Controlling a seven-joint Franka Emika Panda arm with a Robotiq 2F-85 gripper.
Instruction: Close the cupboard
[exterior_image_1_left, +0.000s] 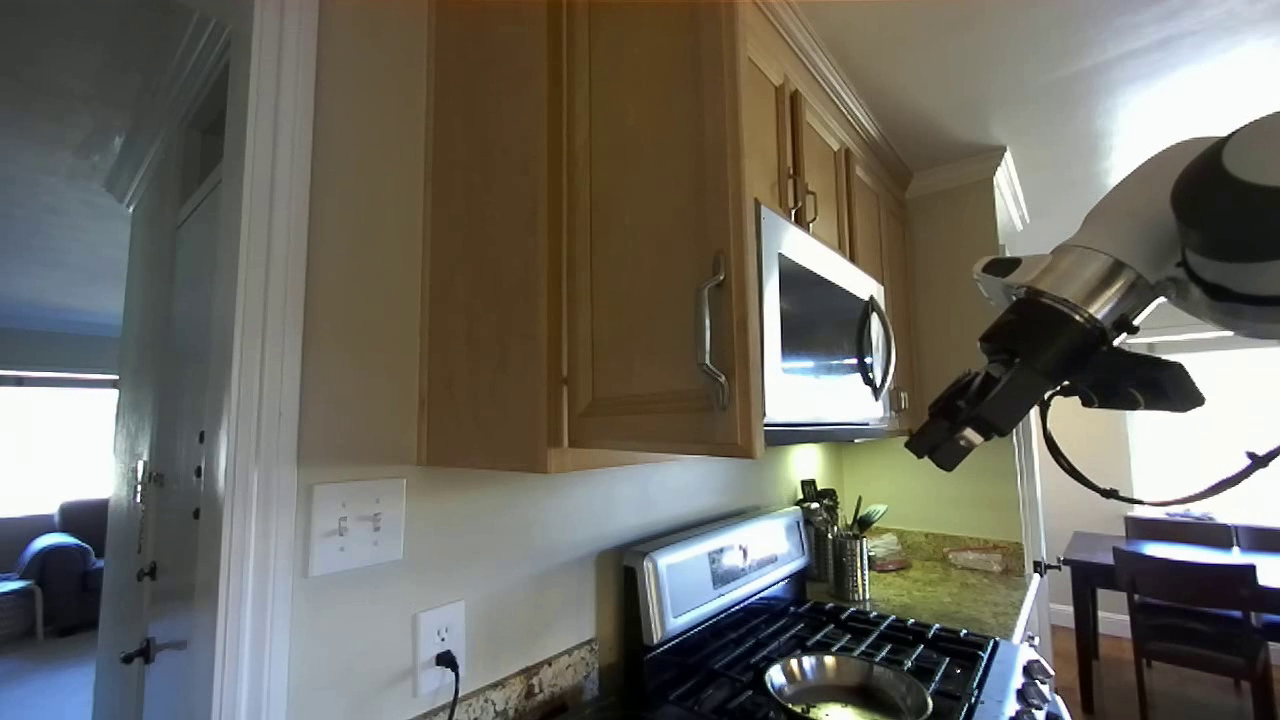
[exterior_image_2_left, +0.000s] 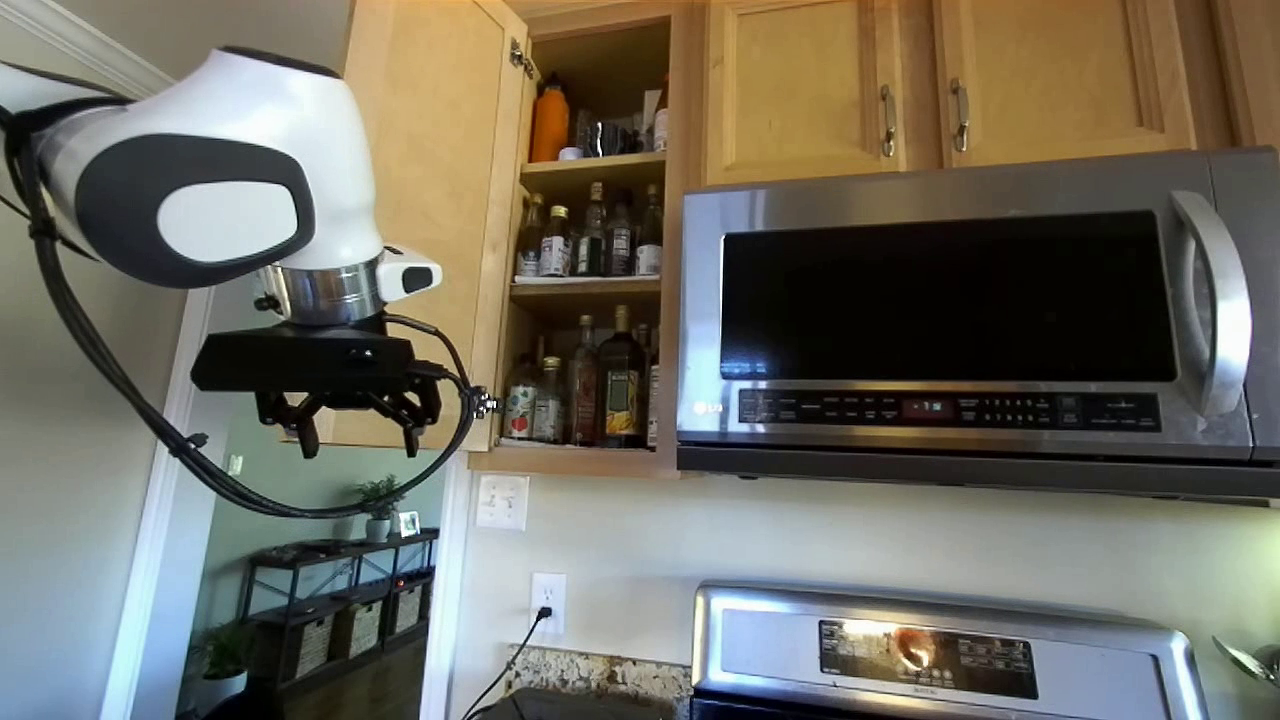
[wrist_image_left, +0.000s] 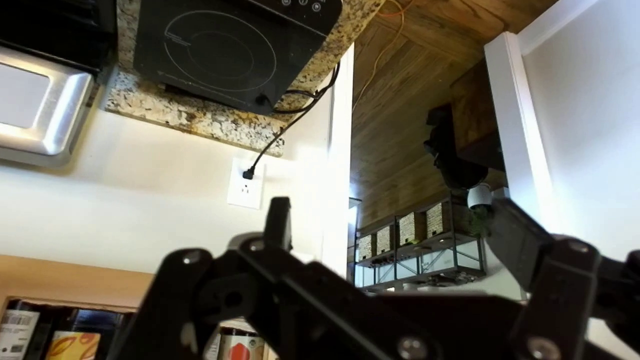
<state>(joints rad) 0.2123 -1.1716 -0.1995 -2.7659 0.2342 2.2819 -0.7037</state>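
The cupboard (exterior_image_2_left: 687, 300) is a tan wood wall cabinet whose door (exterior_image_2_left: 430, 200) stands swung out, baring shelves of bottles. In an exterior view, the outer face of the door (exterior_image_1_left: 650, 230) shows a vertical silver bar handle (exterior_image_1_left: 711, 330). Black and wide-jawed, my gripper (exterior_image_1_left: 938, 448) hangs to the right of the door's free edge there, apart from it. From the opposite angle, the gripper (exterior_image_2_left: 360, 445) appears in front of the door's lower inner side. Nothing lies between its fingers; in the wrist view the gripper (wrist_image_left: 392, 215) has its two tips far apart.
A steel microwave (exterior_image_2_left: 950, 300) adjoins the cupboard, above a stove (exterior_image_1_left: 720, 570) with a pan (exterior_image_1_left: 848, 685). Bottles (exterior_image_2_left: 622, 380) line the cupboard's shelves. An induction plate (wrist_image_left: 220, 55) lies on the counter below. A loose cable (exterior_image_2_left: 110, 350) loops from the arm.
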